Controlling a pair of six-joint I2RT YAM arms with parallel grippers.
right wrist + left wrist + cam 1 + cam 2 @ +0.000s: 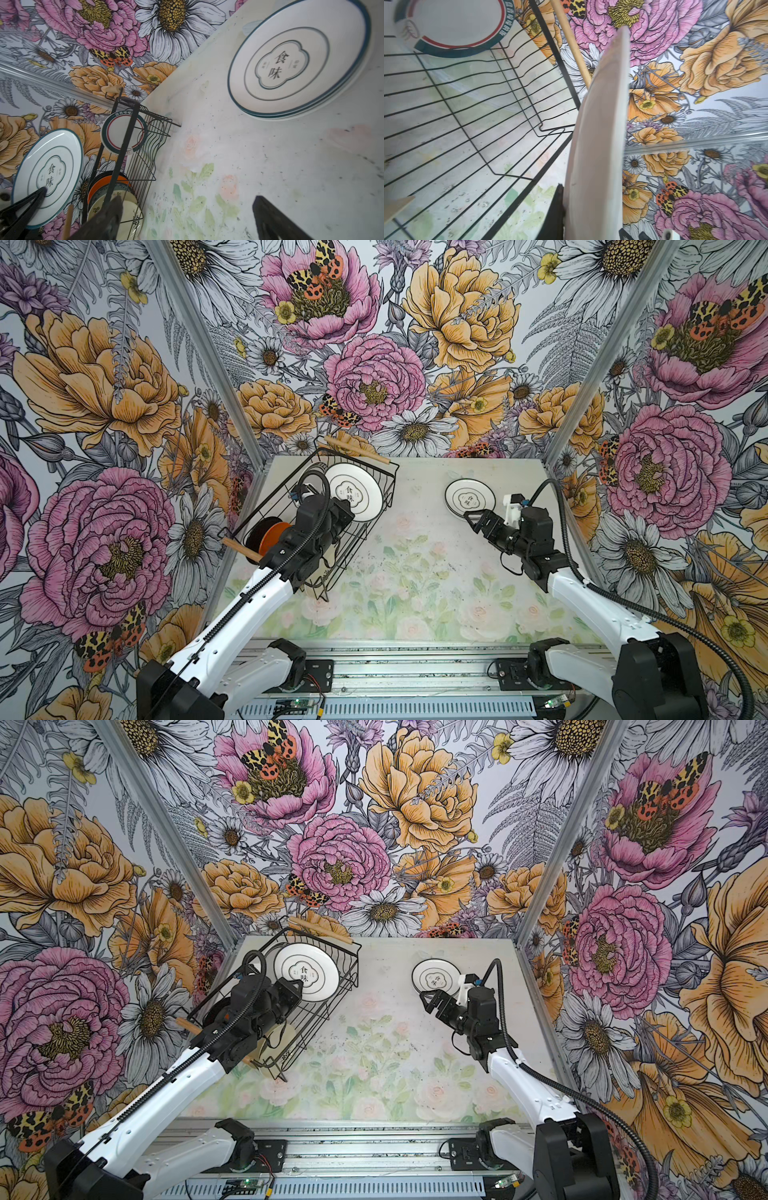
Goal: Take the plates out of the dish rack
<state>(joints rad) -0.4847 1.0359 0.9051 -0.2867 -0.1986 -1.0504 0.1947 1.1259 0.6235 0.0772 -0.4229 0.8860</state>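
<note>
wallpapered all round with oversized peonies and daisies, pale rose-print tabletop [415, 564] underneath.

in both top views: dish rack [351, 545] askew at the rear left. left gripper [345, 511] clamped tight on the lower rim of a white blue-rimmed plate [359, 489], lifted above the rack, face toward the camera. orange plate [272, 537] and black plate [254, 531] upright in the slots near the wooden handle [243, 549]. stack [469, 497] of matching plates flat on the table at the rear right. right gripper [471, 522] just beside it, jaws spread wide, holding nothing.

from the left wrist: held plate edge-on, bare wire floor beyond, teal-and-red-rimmed plate [456, 22] at the far end.

from the right wrist: two thin fingers [39, 195] pinching only the plate's edge. cream floral plates [116, 207] packed low in the rack.

likely trouble: small bite on a heavy disc, so a swing or slip on the way across. a clipped handle or wire wall if carried low. a knock against the open right gripper moving next to the stack. a chipped rim if set down off-centre.
</note>
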